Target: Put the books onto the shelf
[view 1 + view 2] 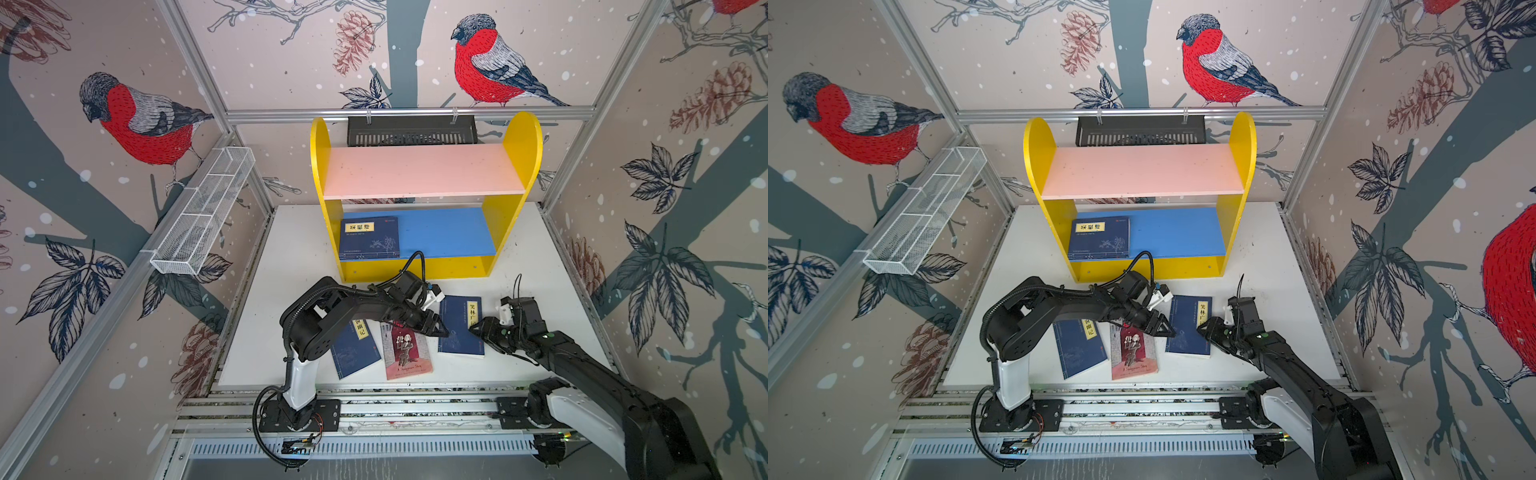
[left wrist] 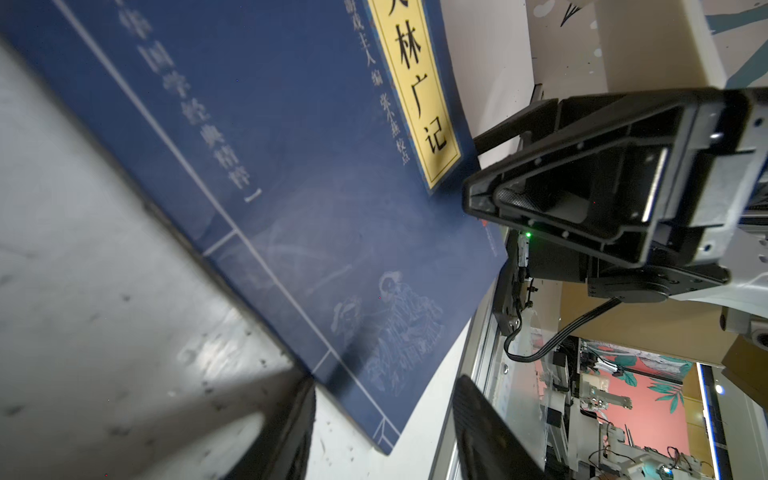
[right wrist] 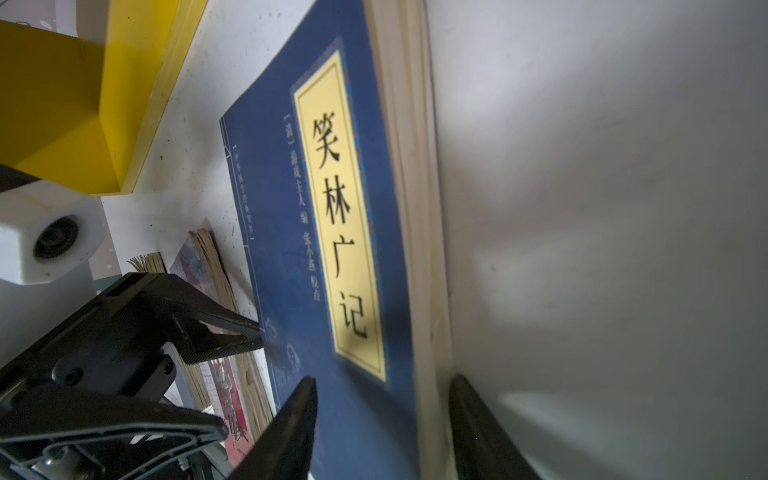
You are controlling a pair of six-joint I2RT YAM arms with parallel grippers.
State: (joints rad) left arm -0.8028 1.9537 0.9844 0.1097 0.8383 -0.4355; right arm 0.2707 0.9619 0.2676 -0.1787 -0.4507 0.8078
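We read this as a two-armed pickup of the target book [image 1: 459,338]. It lies flat on the table [image 1: 536,286] just in front of the shelf [image 1: 527,141], beside Hamlet [image 1: 409,359] and a third book [image 1: 353,353]. A shelved book [image 1: 369,237] already rests on the shelf's blue board [image 1: 449,232]. A thin paperback lying flat offers nothing to pinch from above, which is likely why the grippers come in low from opposite edges. The left gripper [image 1: 441,330] is at the spine side, probably to brace the book against sliding, and the right gripper [image 1: 476,328] is at the page side to take the edge. Both top views show that pairing and the free room on the blue board, but not the jaws. The right wrist view does: the right gripper is released, jaws apart. One finger [image 3: 295,419] is over the cover and the other [image 3: 478,428] is beside the page edge at table level, with nothing pinched yet. That view also shows the left gripper's tip at the spine edge, though we cannot tell whether it touches. The left wrist view shows the left gripper's own fingers [image 2: 482,419] spread and holding nothing, with the right gripper across the cover.
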